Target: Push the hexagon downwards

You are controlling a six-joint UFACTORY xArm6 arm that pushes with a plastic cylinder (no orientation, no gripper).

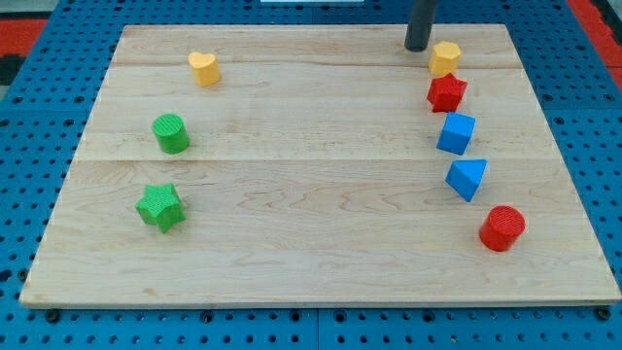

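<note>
- Down at the view's top, my tip (417,48) rests on the wooden board (311,243), just to the view's left of the yellow hexagon (445,58); a narrow gap seems to lie between them, though I cannot tell for sure whether they touch.
- No jaws belong to this rod, so nothing is open, closed or gripped; it is a plain dark shaft that enters from the view's top edge.
- That yellow hexagon sits near the board's top right corner and heads a loose column of blocks running toward the view's bottom.
- Directly below the yellow hexagon, touching it or nearly so, is the red star (447,93).
- Further below the hexagon, a little to the view's right, comes the blue cube (456,133), close under the red star.
- Below the hexagon again, past the cube, lies the blue triangular block (467,179).
- Lowest in that column, and furthest to the view's right of the hexagon, stands the red cylinder (501,228).
- Well apart from the hexagon, far to the view's left and at almost the same height, sits the yellow heart-shaped block (204,68).
- Far left of the hexagon and lower stands the green cylinder (171,133).
- Lower still, also far left of the hexagon, lies the green star (159,206).
- Around the board, a blue perforated surface (39,146) shows.
</note>
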